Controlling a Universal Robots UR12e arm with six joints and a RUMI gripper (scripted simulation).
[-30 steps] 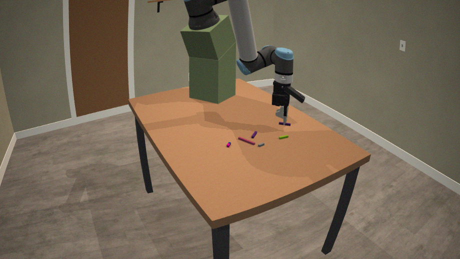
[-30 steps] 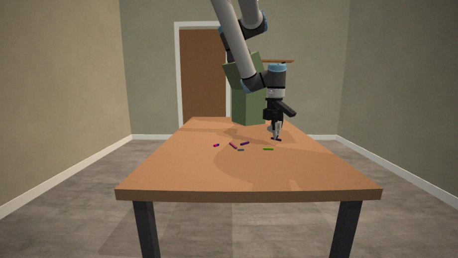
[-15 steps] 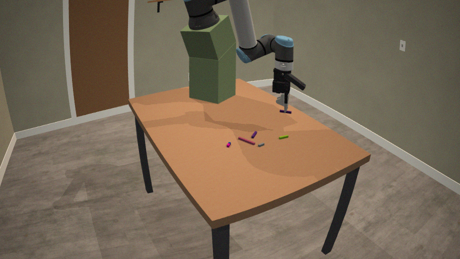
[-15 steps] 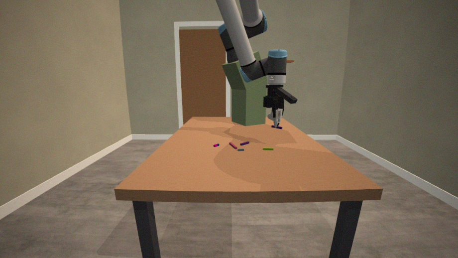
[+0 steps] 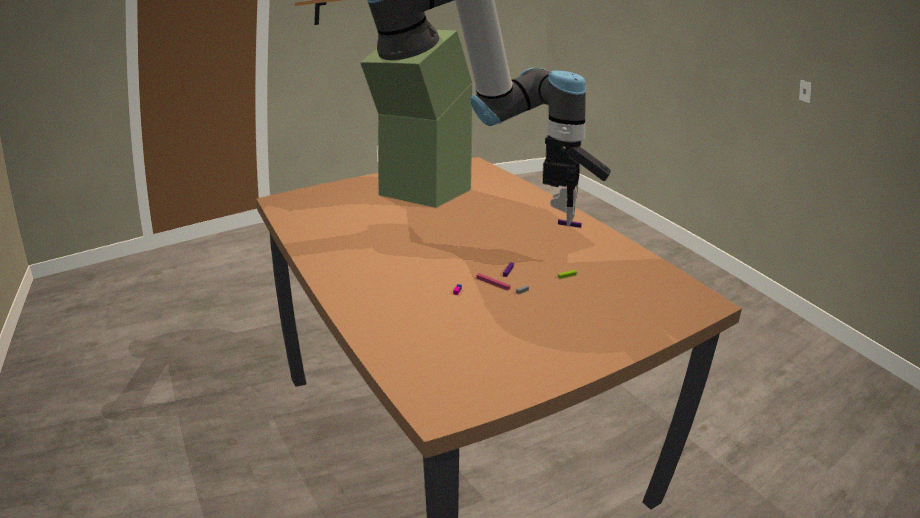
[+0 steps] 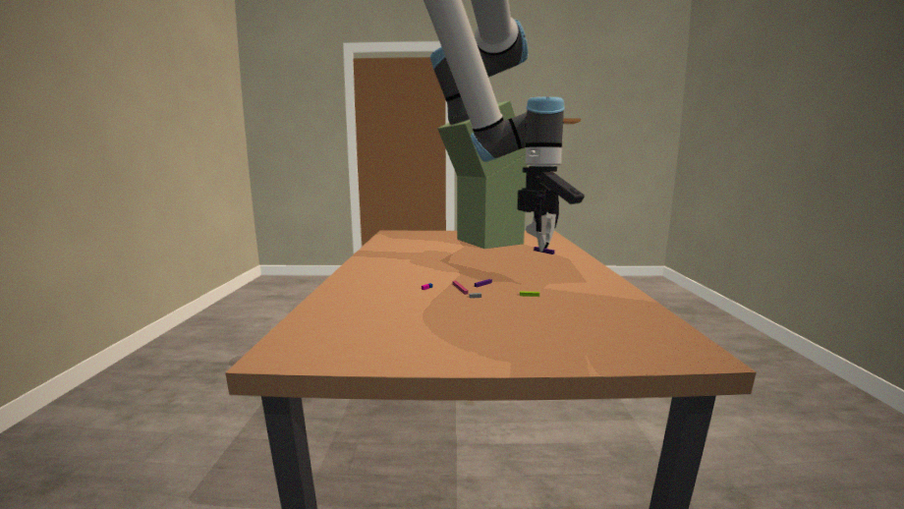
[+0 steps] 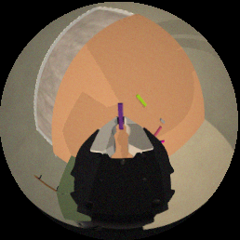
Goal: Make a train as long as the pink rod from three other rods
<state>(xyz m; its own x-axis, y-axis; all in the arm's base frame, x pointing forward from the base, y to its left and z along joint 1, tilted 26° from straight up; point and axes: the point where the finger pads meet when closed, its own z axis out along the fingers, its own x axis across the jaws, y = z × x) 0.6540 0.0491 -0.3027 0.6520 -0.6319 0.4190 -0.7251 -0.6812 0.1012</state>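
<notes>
The tool (image 5: 569,222) (image 6: 543,249) (image 7: 120,117) is pinched on a purple rod (image 5: 576,224) (image 6: 550,252) (image 7: 120,110), right of centre in the top view, seemingly above the desk (image 5: 386,308) (image 6: 489,386) (image 7: 149,60). If it is gripped off-middle, it may be twisted at touchdown. Left of it, the spare purple rod (image 5: 508,269) (image 6: 482,282) and pink rod (image 5: 493,281) (image 6: 460,287) (image 7: 158,131) could be struck by a low path. Farther left, the magenta rod (image 5: 456,290) (image 6: 425,287) (image 7: 162,140) and blue rod (image 5: 459,286) (image 6: 430,285) could be pushed crooked by a hard approach.

The gripper (image 5: 569,220) (image 6: 543,247) (image 7: 120,117) and its held purple rod (image 5: 576,224) (image 6: 550,252) (image 7: 120,110) are higher than a second ago. The arm's shadow has shifted across the table (image 5: 399,360) (image 6: 379,341) (image 7: 153,56).
</notes>
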